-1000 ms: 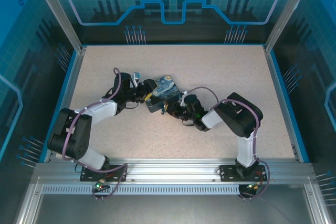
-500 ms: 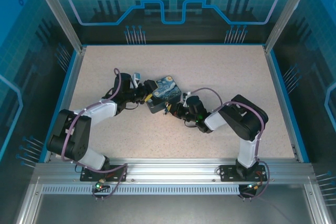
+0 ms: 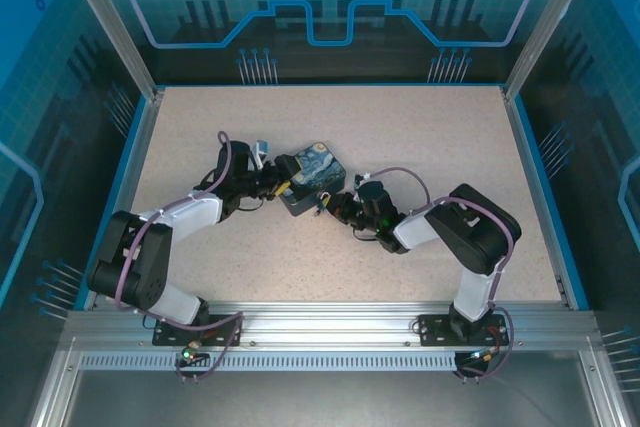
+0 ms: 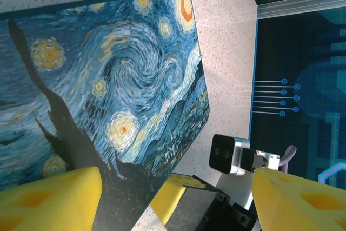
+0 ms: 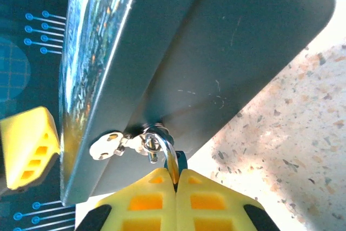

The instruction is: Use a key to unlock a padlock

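- Your right gripper (image 5: 175, 179) pinches the tiny silvery metal padlock (image 5: 170, 158), shackle just beyond the closed jaws.
- Your left gripper (image 3: 270, 183) has its jaws apart.
- It looks light, stiff and slippery: hold its body.

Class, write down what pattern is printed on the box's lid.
The box lid carries a blue-and-yellow swirling starry-night print, clearest in the left wrist view.

the box (image 3: 313, 175) sits between left end effector (image 3: 285, 181) and right end effector (image 3: 329, 206).
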